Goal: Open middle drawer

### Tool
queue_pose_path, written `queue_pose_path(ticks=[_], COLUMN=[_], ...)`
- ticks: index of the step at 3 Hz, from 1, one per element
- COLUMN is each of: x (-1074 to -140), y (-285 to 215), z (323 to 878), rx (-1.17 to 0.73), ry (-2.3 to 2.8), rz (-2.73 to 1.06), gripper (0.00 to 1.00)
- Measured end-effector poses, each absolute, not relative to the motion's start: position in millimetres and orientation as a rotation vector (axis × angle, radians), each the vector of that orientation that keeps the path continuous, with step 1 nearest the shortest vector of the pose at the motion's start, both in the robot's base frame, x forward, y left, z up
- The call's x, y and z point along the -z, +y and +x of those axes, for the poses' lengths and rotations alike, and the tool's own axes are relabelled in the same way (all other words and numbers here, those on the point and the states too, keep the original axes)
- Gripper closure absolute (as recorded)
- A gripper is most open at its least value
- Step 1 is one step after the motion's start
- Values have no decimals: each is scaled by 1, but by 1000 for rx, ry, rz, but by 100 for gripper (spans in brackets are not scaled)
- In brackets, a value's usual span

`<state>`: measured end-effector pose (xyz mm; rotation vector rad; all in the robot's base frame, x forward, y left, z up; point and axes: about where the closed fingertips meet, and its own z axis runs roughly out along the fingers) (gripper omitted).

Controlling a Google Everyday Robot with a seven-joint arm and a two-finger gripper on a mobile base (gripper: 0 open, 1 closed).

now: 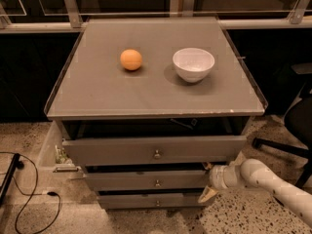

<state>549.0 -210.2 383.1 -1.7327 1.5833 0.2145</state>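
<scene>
Countertop [146, 94] bowl [193, 64]; gripper [208, 181] beside middle drawer [141, 181]

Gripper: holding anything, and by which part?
No, nothing. The gripper is at the right end of the middle drawer front, away from its knob.

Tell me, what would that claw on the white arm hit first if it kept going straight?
Probably the right end of the middle drawer; the gripper points left at it from beside the cabinet, low on the right. Depth is unclear.
</scene>
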Motion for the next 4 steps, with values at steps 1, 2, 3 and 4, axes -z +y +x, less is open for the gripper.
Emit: queue_pose_path(ticks=[1, 2, 3, 4], x=[-386, -386, -388, -393], y=[-210, -210, -203, -203], z=[548, 548, 541, 542], rx=[-216, -216, -216, -216], ry=[1583, 1583, 1577, 1577], rz=[-1733, -1733, -1759, -1759], gripper=[19, 42, 65, 89])
